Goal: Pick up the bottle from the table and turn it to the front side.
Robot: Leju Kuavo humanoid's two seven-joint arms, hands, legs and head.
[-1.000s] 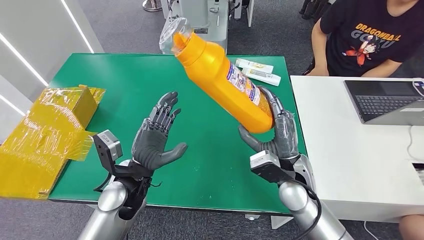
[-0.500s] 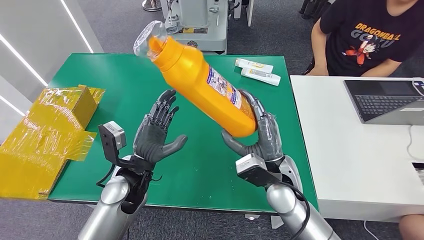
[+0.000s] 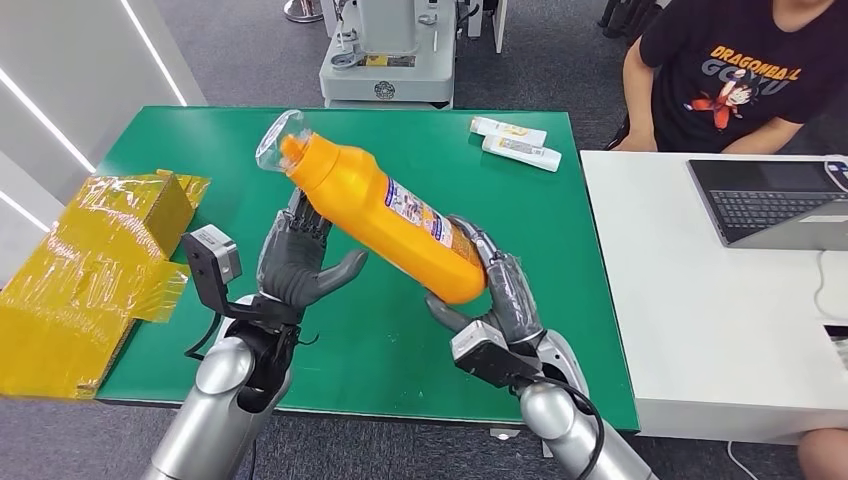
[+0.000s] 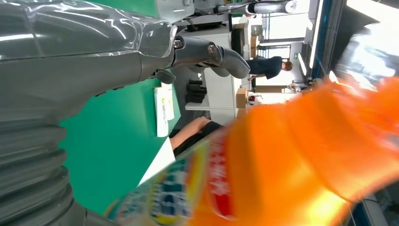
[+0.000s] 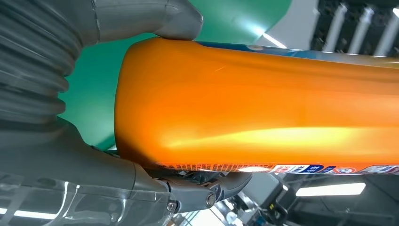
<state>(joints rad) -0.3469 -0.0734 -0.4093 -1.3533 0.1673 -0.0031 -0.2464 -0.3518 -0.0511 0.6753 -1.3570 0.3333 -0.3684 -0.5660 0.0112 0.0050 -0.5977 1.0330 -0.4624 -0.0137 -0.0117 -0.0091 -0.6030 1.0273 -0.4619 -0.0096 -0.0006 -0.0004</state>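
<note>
1. Box [image 3: 95, 270]: a carton wrapped in glossy, crinkled yellow film lies at the left edge of the table [image 3: 250, 140], partly overhanging it.
2. Table: a flat rectangular top with a matte green surface.
3. Left hand [image 3: 295, 265]: grey ribbed cover, dark fingers and a thick grey thumb, raised above the table with the palm turned towards the bottle [image 3: 385, 212]. The fingers are spread and extended, gripping nothing. From the head view they lie just behind the bottle's shoulder; contact cannot be confirmed.
4. Bottle: a smooth, glossy orange plastic cylinder with a narrowed shoulder and a clear cap at its upper-left end. It is held in the air above the table centre, tilted with the cap end high and to the left and the flat base low and to the right. A printed label with white, blue and red areas runs along its upward-facing side.
5. Right hand [image 3: 495, 295]: the fingers are closed around the base end of the bottle, thumb on one side and fingers on the other, with a clear film covering over the back of the hand.
6. Tubes [image 3: 515, 143]: two slim white packs lie side by side near the far right edge of the table.
7. Desk [image 3: 690, 330]: a white flat top adjoins the table, carrying a grey laptop [image 3: 775, 205].
8. Person [image 3: 740, 70]: seated behind the desk in a black printed T-shirt.
</note>
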